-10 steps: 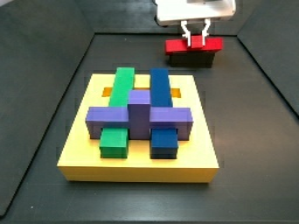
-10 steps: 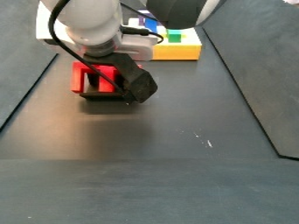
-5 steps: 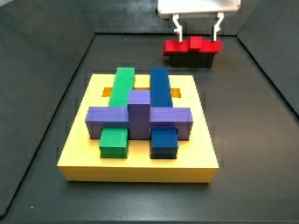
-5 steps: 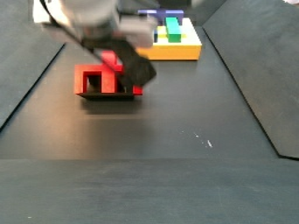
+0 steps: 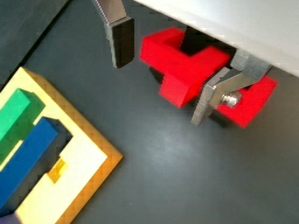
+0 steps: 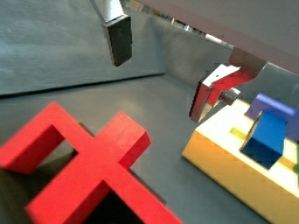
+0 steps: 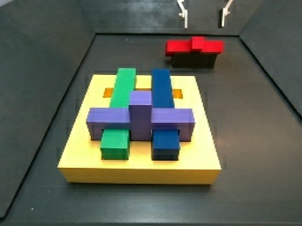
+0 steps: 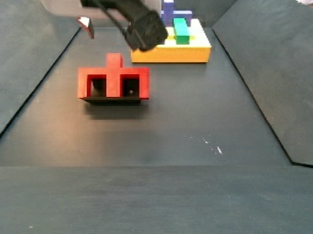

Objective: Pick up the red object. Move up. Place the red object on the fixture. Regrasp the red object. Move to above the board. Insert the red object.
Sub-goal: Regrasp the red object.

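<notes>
Bright red object (image 7: 193, 45) atop fixture (image 7: 195, 59); gripper (image 7: 203, 13) above, empty

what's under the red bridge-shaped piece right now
The bright red bridge-shaped piece rests on the small dark fixture block, whose recess it covers, so how it seats cannot be seen. The gripper hangs above it, jaws open and empty.
</notes>
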{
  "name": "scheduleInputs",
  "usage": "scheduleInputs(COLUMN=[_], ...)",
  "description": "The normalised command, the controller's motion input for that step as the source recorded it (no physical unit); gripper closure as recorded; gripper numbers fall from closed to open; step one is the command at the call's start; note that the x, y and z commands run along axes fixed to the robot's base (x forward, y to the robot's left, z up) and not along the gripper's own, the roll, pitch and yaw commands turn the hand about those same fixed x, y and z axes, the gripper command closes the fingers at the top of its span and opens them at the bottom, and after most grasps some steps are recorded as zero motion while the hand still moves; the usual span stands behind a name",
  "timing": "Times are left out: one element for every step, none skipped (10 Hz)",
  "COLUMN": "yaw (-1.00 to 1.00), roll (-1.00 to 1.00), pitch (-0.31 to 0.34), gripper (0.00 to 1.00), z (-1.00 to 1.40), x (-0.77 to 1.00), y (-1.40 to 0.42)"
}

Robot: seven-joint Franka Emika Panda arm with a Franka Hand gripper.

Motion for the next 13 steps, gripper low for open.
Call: scheduleInputs(yaw=[0.00, -0.02, -0.10, -0.11, -0.07, 0.00, 0.07, 0.08, 0.07, 0.06, 0.05, 0.05, 0.05], roll=[1.00, 1.00, 1.00, 1.00, 1.00, 1.00, 1.00, 1.00, 1.00, 1.00, 1.00, 1.00, 1.00], pitch=[-0.071, -0.066, -0.011, 0.000, 0.000, 0.117, 0.149, 0.137, 0.126, 0.066, 0.046, 0.031, 0.017], gripper=[0.00, 0.00, 0.00, 0.00, 0.00, 0.00, 0.00, 0.00, 0.00, 0.00, 0.00, 0.00, 0.00], z=[0.08, 0.00, 0.00, 0.00, 0.00, 0.05, 0.06, 0.03, 0.00, 0.00, 0.00, -0.01, -0.03], x=[-0.07, 0.00, 0.00, -0.01, -0.01, 0.00, 0.00, 0.00, 0.00, 0.02, 0.00, 0.00, 0.00], y=[0.06, 0.12, 0.21, 0.26, 0.19, -0.03, -0.23, -0.26, -0.29, -0.33, -0.32, -0.31, -0.30])
